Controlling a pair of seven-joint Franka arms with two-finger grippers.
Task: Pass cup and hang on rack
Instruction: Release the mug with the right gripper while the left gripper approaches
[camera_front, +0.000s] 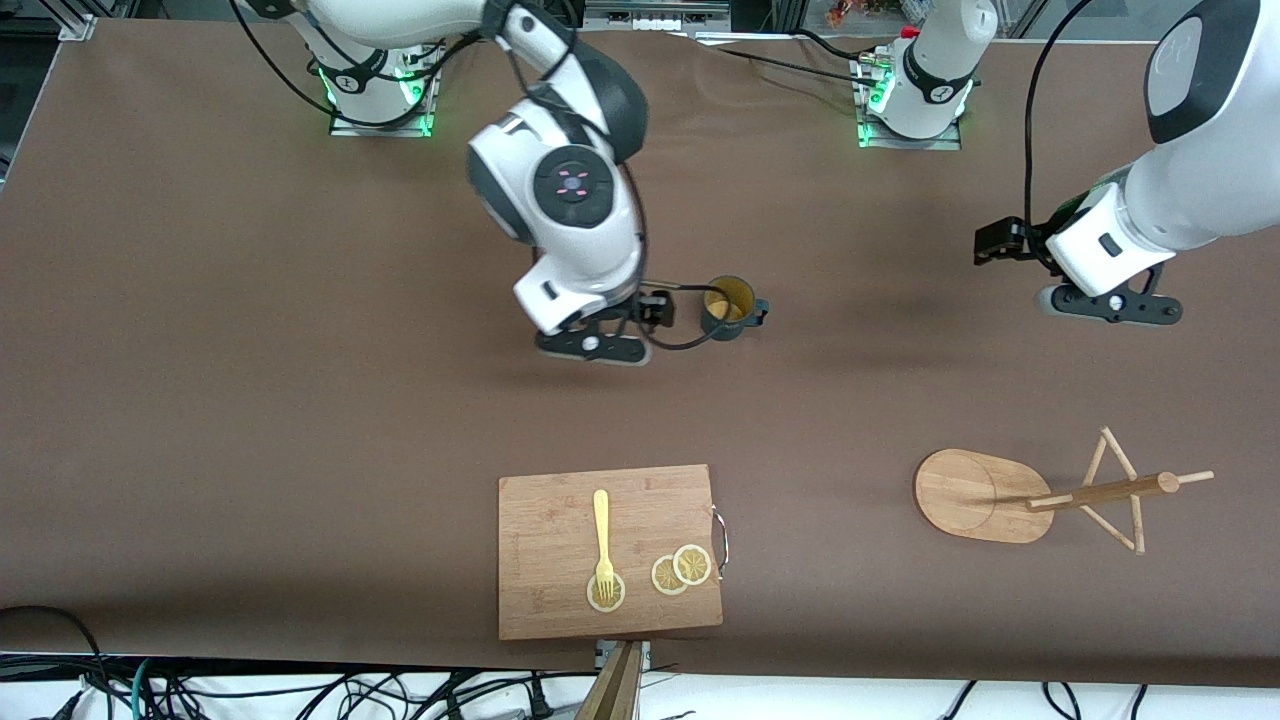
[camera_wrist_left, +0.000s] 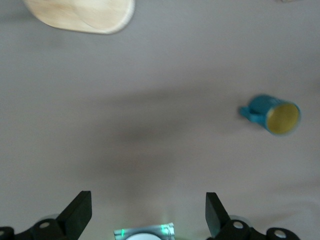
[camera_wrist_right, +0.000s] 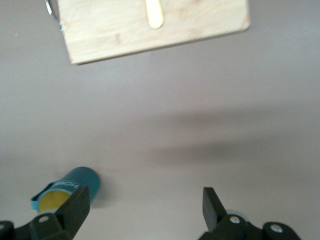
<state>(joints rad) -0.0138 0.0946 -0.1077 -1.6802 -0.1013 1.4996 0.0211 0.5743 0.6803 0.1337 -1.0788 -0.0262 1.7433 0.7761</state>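
Note:
The dark teal cup (camera_front: 728, 305) with a yellow inside stands upright on the brown table, its handle toward the left arm's end. My right gripper (camera_front: 590, 345) hangs just beside it, open and empty. In the right wrist view the cup (camera_wrist_right: 70, 186) sits by one fingertip (camera_wrist_right: 75, 206), outside the gap of the right gripper (camera_wrist_right: 144, 207). My left gripper (camera_front: 1110, 305) is open and empty above bare table toward the left arm's end; its wrist view shows the gripper (camera_wrist_left: 148, 215), the cup (camera_wrist_left: 272, 114) far off and the rack's base (camera_wrist_left: 80, 15). The wooden rack (camera_front: 985, 495) stands nearer the front camera.
A rectangular bamboo cutting board (camera_front: 560, 520) lies near the table's front edge, with a yellow fork (camera_front: 602, 540) and lemon slices (camera_front: 682, 568) on it. It also shows in the right wrist view (camera_wrist_right: 110, 35).

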